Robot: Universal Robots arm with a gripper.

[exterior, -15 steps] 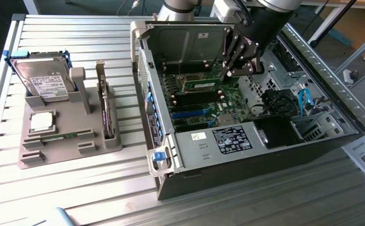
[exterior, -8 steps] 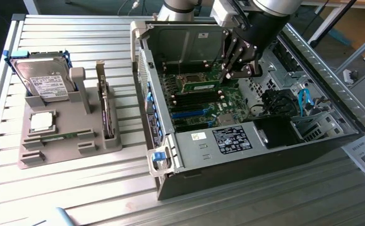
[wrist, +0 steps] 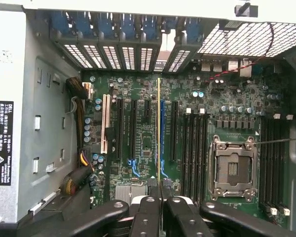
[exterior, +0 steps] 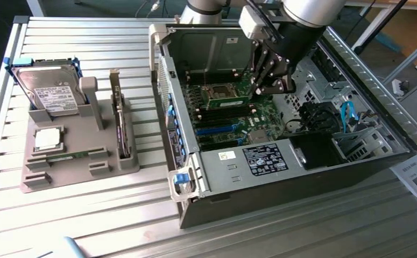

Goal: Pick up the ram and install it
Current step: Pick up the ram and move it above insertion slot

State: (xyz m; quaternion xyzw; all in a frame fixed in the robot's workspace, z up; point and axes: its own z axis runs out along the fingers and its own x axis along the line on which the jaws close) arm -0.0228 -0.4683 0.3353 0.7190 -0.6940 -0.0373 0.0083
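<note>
Black two-finger gripper (wrist: 160, 191), wrist-view foreground: jaws clenched on the ram (wrist: 159, 128), a long thin green circuit-board stick seen edge-on as a narrow yellow-green line. Stick runs parallel w/ the long black expansion slots (wrist: 132, 128) of the green motherboard (wrist: 138, 86), just beside a blue slot (wrist: 163, 123); whether it touches the board cannot be told. Bank of black memory slots (wrist: 193, 148) lies between stick & square silver CPU socket (wrist: 233, 167). Ext. view: silver-and-black robot arm (exterior: 305, 21) reaches down into the open grey metal computer case (exterior: 266, 199), gripper over the board near the socket. On the ext. view's left, well apart from the case, a grey plastic holder (exterior: 64, 169) on the slatted metal table (exterior: 72, 48) carries a silver hard drive w/ white label (exterior: 50, 95), propped at a tilt, & a square silver processor chip (exterior: 47, 138), lying flat
</note>
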